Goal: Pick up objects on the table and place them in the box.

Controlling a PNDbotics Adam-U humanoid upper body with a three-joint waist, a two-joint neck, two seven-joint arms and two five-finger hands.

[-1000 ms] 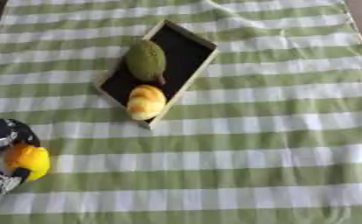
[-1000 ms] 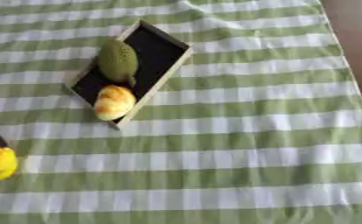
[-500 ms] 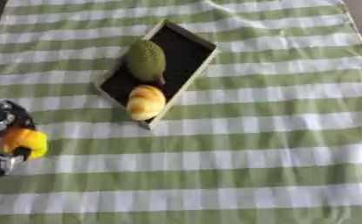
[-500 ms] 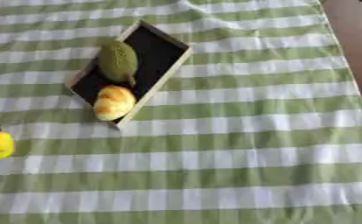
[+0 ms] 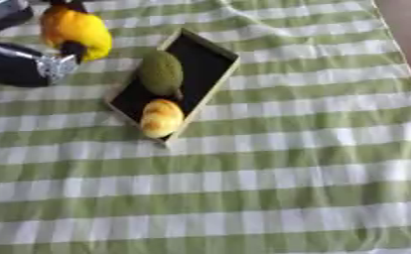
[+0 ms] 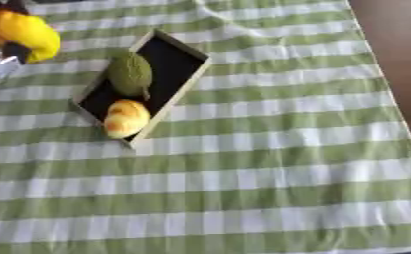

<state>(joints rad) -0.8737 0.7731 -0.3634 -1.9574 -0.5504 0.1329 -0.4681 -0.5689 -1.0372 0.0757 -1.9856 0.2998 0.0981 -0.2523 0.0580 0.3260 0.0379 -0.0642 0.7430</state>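
My left hand (image 5: 22, 62) is at the upper left, shut on a yellow and orange fruit-like object (image 5: 74, 31) that it holds above the cloth, left of the box. The black box (image 5: 202, 63) with a pale wooden rim lies askew on the striped cloth. Inside it are a green bumpy fruit (image 5: 161, 73) and, at its near end, a yellow-orange bread-like object (image 5: 161, 117). My right hand shows in neither view.
A green and white striped cloth (image 5: 270, 173) covers the table. The brown table edge (image 6: 396, 54) runs down the right side. No other loose objects show on the cloth.
My left hand has risen from the lower left to the upper left with the yellow object, closer to the box. The whole picture has also shifted.
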